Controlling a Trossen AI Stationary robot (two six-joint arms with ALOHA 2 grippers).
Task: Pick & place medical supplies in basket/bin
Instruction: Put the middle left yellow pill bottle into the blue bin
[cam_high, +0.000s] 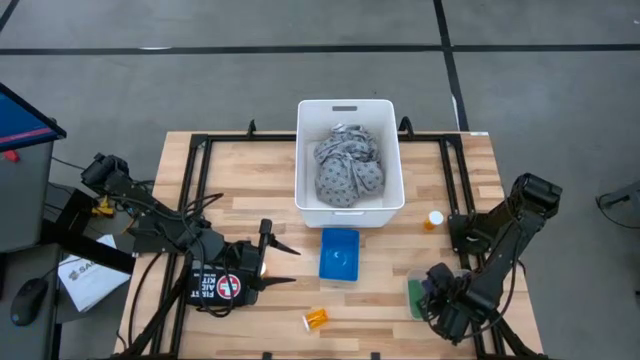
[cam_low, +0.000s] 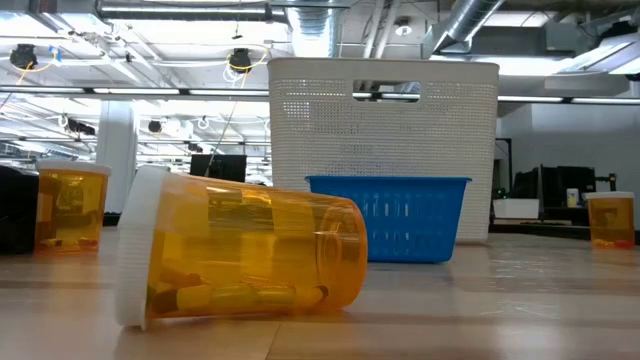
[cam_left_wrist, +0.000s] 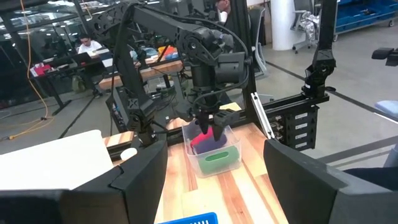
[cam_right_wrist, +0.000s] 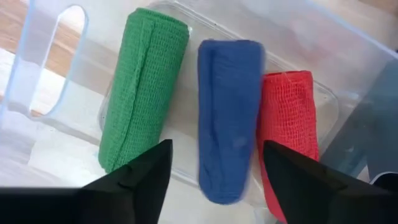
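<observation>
A clear plastic tub (cam_right_wrist: 37, 74) near the table's right near corner holds a green roll (cam_right_wrist: 146, 93), a blue roll (cam_right_wrist: 229, 118) and a red roll (cam_right_wrist: 289, 118), lying side by side on its floor. My right gripper (cam_right_wrist: 214, 171) is open just above them, pointing down, with its fingers on either side of the blue roll's end. In the left wrist view it (cam_left_wrist: 208, 132) dips into the tub (cam_left_wrist: 214, 158). My left gripper (cam_high: 280, 266) is open and idle at the near left. The grey patterned cloth (cam_high: 348, 165) lies in the white bin (cam_high: 345, 106).
A small blue basket (cam_high: 339, 254) sits just in front of the white bin. One orange pill bottle (cam_high: 315, 320) lies on its side near the table's near edge, and another (cam_high: 433, 218) stands upright right of the bin. The low view shows a third bottle (cam_low: 70, 205) standing.
</observation>
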